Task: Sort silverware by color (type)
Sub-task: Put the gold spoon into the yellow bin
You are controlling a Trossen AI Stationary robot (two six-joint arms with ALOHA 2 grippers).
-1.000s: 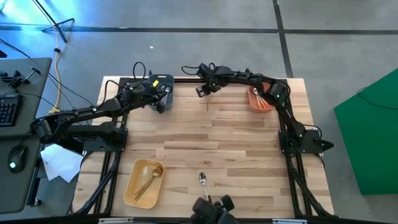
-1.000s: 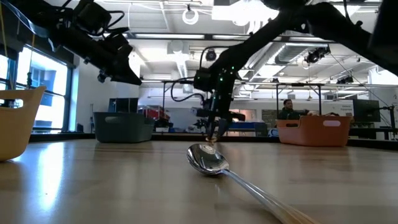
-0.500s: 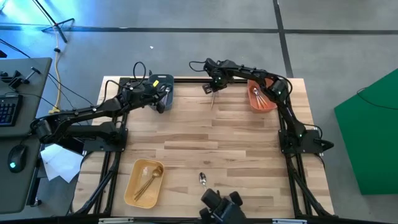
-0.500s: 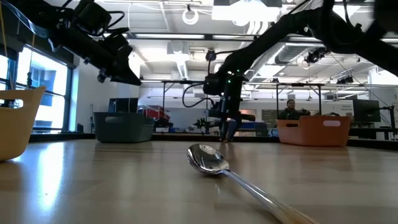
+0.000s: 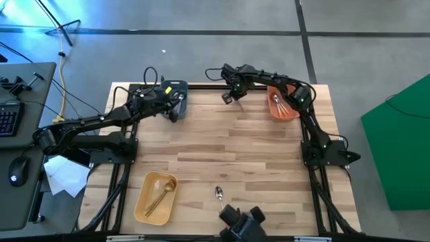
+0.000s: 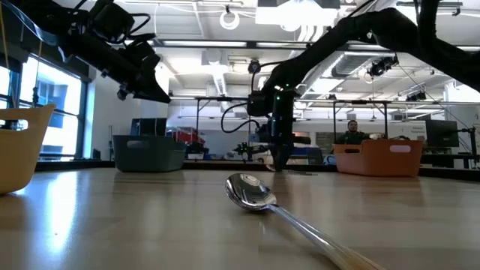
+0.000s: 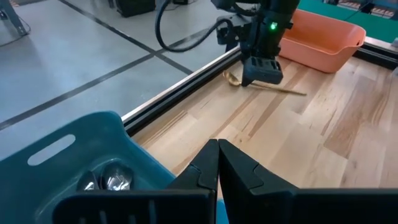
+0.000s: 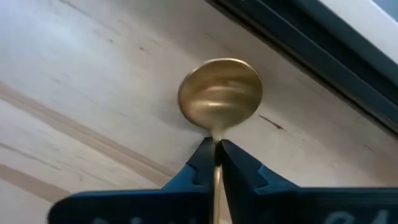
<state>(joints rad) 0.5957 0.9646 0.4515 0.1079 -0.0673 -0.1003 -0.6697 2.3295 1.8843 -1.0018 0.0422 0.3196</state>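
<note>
- Right gripper (image 8: 214, 163) is pinched onto the neck of an all-gold metal spoon (image 8: 220, 93) at the far edge of the wooden table (image 5: 242, 144), beside the orange plastic bin (image 5: 282, 111).
- Spoon lies flat; its bowl points past the fingertips toward the table's far rail, and its handle runs back under the gripper toward the orange bin in the left wrist view.
- Yellow plastic bin (image 5: 156, 196) holding gold pieces sits at the near left corner, well apart from the spoon, so the carry looks long and diagonal.
- Left gripper (image 7: 217, 163) is closed with nothing in it, hovering over the teal plastic bin (image 7: 68, 158); the right arm is far nearer.
- Another silver-headed spoon (image 6: 255, 191) lies at the near edge.
</note>
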